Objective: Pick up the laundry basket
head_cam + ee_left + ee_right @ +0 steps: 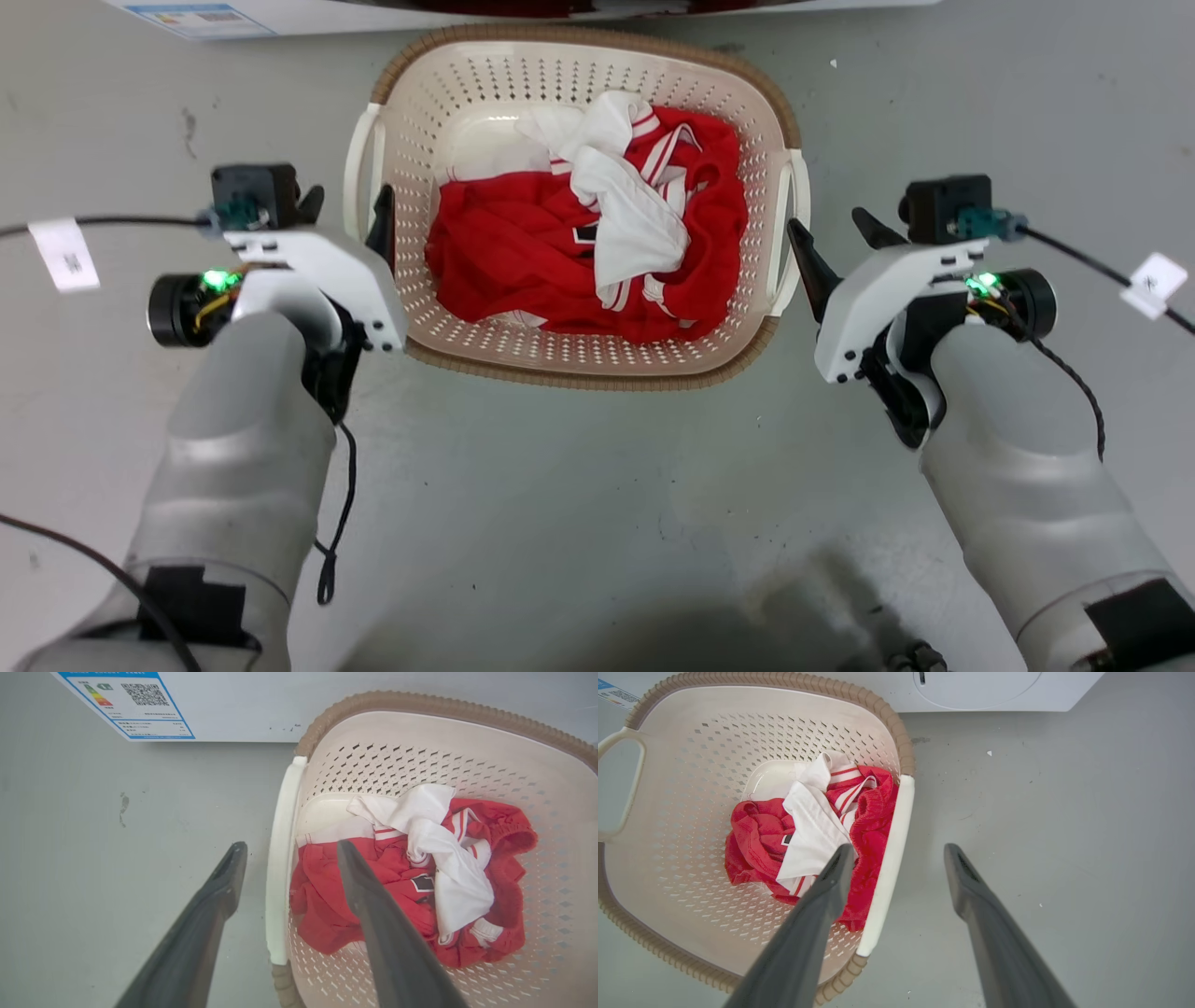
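Wrist views: left end effector (290, 845), right end effector (899, 848) spread astride laundry basket (738, 732) handles (280, 868).

The grey floor (579, 504) holds the laundry basket (495, 89) in the upper middle of the frame. A white machine (308, 17) stands at the top edge. A small dark mark (189, 126) is at the upper left.

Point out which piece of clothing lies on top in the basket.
The white garment; it drapes over the red garment, which spreads beneath it in the laundry basket.
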Available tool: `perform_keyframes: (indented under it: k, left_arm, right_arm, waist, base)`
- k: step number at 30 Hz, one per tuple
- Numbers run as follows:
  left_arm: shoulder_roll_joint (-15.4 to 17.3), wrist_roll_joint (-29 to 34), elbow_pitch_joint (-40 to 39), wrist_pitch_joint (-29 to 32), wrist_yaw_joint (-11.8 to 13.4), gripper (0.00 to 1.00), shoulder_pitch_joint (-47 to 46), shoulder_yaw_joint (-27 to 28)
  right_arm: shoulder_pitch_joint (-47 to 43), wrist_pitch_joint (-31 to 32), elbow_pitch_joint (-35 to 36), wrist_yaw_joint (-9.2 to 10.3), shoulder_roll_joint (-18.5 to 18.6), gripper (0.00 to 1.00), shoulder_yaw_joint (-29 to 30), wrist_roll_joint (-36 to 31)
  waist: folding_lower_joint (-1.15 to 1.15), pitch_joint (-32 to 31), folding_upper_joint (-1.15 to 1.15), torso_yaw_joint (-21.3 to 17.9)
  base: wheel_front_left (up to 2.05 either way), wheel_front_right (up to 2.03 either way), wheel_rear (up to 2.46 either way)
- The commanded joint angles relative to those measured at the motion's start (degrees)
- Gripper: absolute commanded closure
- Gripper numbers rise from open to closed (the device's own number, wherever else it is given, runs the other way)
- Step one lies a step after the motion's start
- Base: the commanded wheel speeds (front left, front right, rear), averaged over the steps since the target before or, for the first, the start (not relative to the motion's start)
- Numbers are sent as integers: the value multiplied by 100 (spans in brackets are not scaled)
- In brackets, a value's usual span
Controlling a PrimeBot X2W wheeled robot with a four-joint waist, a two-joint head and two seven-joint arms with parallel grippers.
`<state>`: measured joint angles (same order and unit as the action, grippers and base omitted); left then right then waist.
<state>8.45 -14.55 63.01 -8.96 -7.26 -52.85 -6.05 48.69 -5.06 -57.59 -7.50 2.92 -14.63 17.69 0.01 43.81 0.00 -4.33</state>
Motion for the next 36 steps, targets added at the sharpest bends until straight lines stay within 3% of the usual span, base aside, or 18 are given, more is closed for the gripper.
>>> perform_keyframes:
  k: [1,17,24,25,26,27,36]
  left_arm:
    - [47,-49,86,80,-13,0,-169,-40]
    - [405,-1298,325,1952,-23,0,-1106,-1074]
    - [501,-1700,222,2211,-24,0,-1165,-1440]
    - [493,-1746,214,2215,-24,13,-1184,-1481]
    - [485,-1783,198,2208,-24,79,-1197,-1532]
    - [465,-1826,172,2206,-24,100,-1203,-1593]
    - [396,-2316,93,2293,-31,100,-1126,-2013]
  right_arm:
    - [175,61,-99,2,-8,0,-93,105]
    - [1190,1314,-783,2,-7,0,-1356,1541]
    - [1375,1628,-868,3,-6,0,-1692,2080]
    - [1399,1629,-888,2,-7,16,-1734,2124]
    - [1413,1630,-916,2,-6,69,-1766,2181]
    - [1412,1664,-923,2,-7,100,-1812,2238]
    - [1382,1673,-977,-34,-64,100,-2220,2633]
  waist:
    - [-1,90,0,-31]
    - [-1,597,0,-108]
    - [-1,760,0,-81]
    - [-1,779,0,-71]
    - [-1,790,0,-63]
    - [-1,800,0,-50]
    - [-1,769,0,-22]
  base:
    - [0,0,0]
    - [0,0,0]
    - [0,0,0]
    - [0,0,0]
    - [0,0,0]
    - [0,0,0]
    - [0,0,0]
